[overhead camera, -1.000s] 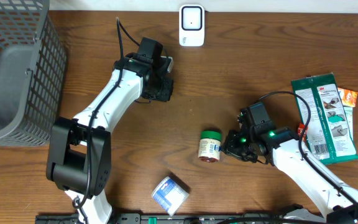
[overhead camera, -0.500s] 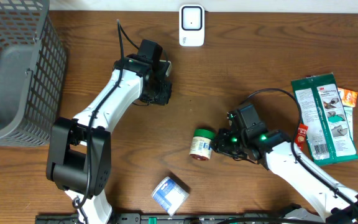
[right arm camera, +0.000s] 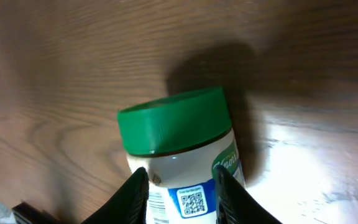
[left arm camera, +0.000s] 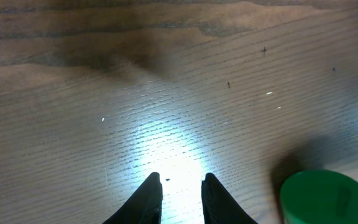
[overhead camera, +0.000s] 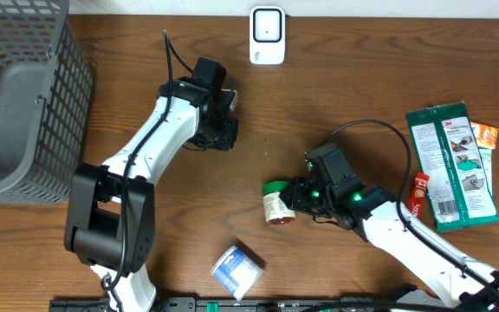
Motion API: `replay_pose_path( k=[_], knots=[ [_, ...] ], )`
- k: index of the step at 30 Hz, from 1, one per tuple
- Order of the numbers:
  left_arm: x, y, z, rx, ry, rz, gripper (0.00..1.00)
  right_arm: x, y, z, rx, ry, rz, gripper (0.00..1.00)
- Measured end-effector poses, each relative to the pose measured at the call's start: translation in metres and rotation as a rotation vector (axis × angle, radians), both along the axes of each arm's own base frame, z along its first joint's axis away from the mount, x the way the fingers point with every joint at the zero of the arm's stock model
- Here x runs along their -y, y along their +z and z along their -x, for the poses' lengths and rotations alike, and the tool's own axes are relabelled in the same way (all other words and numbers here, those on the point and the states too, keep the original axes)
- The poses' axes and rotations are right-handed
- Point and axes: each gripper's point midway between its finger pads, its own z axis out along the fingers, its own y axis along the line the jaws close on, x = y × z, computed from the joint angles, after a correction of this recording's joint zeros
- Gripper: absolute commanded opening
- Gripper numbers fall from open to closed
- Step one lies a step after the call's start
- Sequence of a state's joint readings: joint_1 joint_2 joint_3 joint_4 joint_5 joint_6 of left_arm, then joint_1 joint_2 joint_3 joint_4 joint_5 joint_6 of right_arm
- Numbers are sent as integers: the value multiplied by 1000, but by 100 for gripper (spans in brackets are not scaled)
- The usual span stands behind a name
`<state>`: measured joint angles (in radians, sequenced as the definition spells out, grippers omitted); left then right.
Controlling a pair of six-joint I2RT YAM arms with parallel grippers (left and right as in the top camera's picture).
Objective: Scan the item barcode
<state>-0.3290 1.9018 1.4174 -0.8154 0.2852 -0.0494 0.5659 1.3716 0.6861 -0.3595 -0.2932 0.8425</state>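
Note:
The item is a jar [overhead camera: 276,206] with a green lid [right arm camera: 173,127] and a white label carrying a QR code [right arm camera: 192,201]. It lies on its side mid-table. My right gripper [overhead camera: 296,199] comes at it from the right. In the right wrist view the right gripper [right arm camera: 180,175] has both fingertips [right arm camera: 138,180] lying over the jar's body, a little apart and narrower than the jar, so they touch it but do not clasp it. My left gripper [overhead camera: 223,132] hovers over the table's middle, left of centre, and in its own view the left gripper [left arm camera: 180,180] is slightly open and empty. The white scanner [overhead camera: 267,35] stands at the back edge.
A grey wire basket [overhead camera: 20,95] fills the far left. A blue-and-white packet [overhead camera: 236,269] lies near the front edge. A green package [overhead camera: 453,165] and an orange pack [overhead camera: 485,134] lie at the right. The jar's lid [left arm camera: 325,196] shows in the left wrist view.
My right gripper has moved left and its jaws have widened a little. The jar has shifted left with it and turned. The left arm has barely moved.

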Motion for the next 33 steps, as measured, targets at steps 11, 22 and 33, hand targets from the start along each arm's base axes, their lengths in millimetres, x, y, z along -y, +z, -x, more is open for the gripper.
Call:
replay_pose_path(
  k=[11,22,33],
  knots=[
    [-1,0,2,-9,3,-3,36,7,-6,9,-46,45,54,61],
    [-1,0,2,-11,3,-3,37,16,24,1,-25,140,130,79],
    [-1,0,2,-11,4,-2,41,17,-9,2,-106,126,200,99]
  ],
)
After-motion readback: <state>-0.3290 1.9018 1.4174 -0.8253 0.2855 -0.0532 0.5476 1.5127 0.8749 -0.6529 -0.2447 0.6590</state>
